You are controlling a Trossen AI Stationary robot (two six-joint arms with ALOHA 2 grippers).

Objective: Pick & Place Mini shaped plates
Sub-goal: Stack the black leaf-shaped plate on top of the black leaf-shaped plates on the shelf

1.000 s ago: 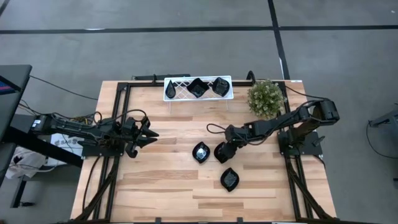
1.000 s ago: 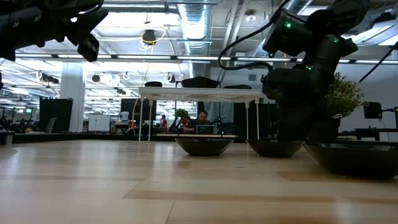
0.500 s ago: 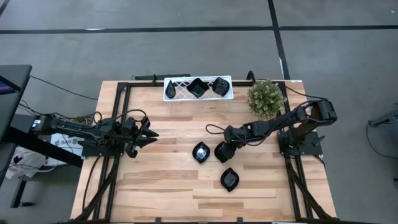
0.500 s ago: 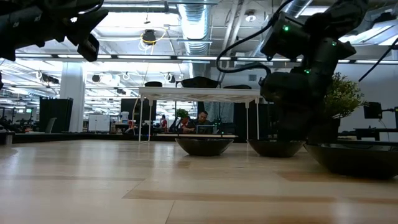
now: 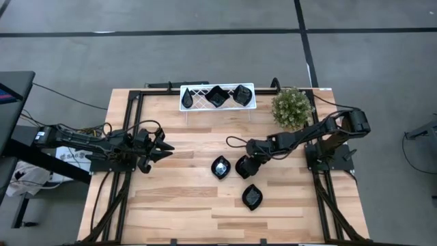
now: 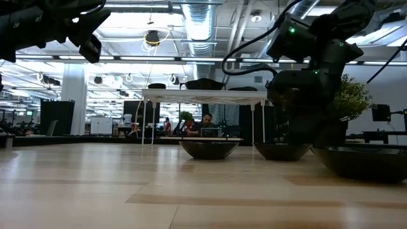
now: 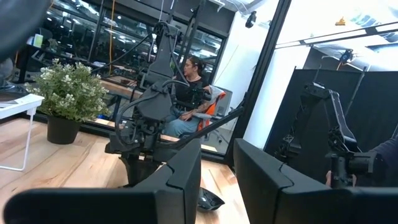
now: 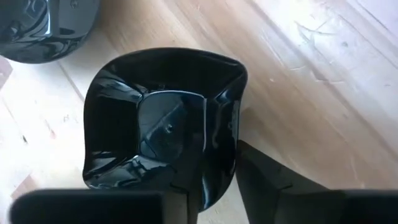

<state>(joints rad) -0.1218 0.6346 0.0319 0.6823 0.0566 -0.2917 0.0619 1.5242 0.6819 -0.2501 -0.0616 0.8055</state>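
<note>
While the left claw (image 5: 166, 147) hangs over the left side of the desk (image 5: 184, 198), its fingers stand slightly apart with nothing between them. Writing on that arm is too small to read. At the back edge, a white wire rack (image 5: 194, 97) carries two black dishes (image 5: 217, 96), with a third small dish at its left end. Near the desk's middle, a leaf-shaped dish (image 5: 220, 167) lies flat, touching nothing. Just right of it, the right claw (image 5: 246, 166) is down on a wavy-edged square dish (image 8: 165, 121), one finger inside the rim and one outside, closing on its edge. Another oval dish (image 5: 252, 197) lies nearer the front. A green plant (image 5: 292, 107) stands at the back right.
</note>
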